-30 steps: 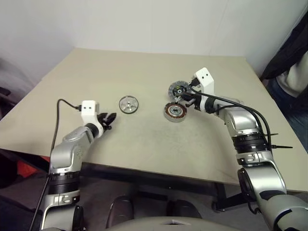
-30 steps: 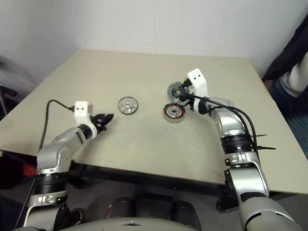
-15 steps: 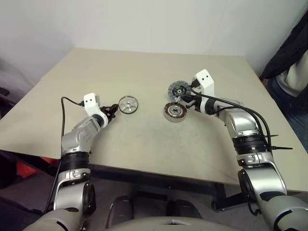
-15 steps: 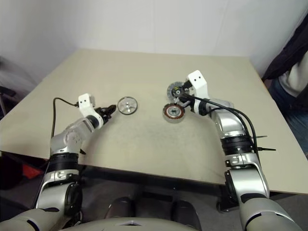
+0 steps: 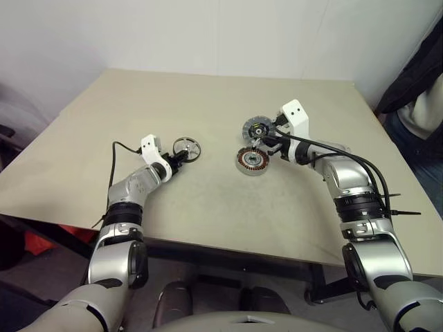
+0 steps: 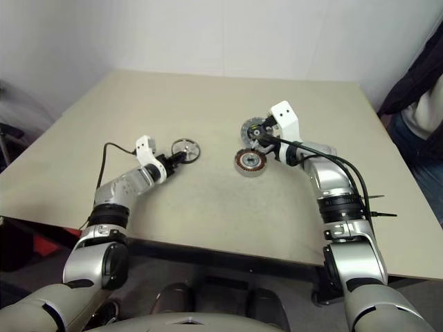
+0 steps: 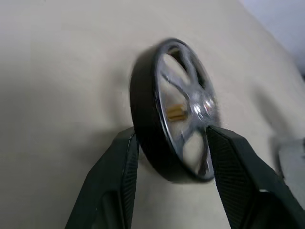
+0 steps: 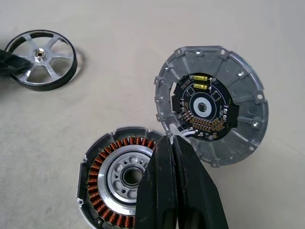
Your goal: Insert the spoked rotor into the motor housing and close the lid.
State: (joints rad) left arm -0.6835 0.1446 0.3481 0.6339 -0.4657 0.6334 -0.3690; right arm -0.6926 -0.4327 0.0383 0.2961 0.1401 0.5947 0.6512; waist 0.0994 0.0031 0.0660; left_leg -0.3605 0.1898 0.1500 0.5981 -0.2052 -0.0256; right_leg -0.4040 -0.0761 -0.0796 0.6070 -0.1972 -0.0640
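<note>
Left gripper (image 7: pixel 169 157) straddling rotor (image 7: pixel 178 107) rim, fingers apart, not yet clamped.
Rotor left of centre in the head view, tilted; housing (image 5: pixel 252 160) mid-frame, lid (image 5: pixel 257 129) just above it. Right gripper (image 8: pixel 172 157) pressed together. Rotor looks rigid, light, slick: pinch across rim, avoid spokes.

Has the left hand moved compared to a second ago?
Yes. The left hand has travelled across the table toward the spoked rotor; its fingers now straddle the rotor's rim, where earlier a clear gap of tabletop separated them.
</note>
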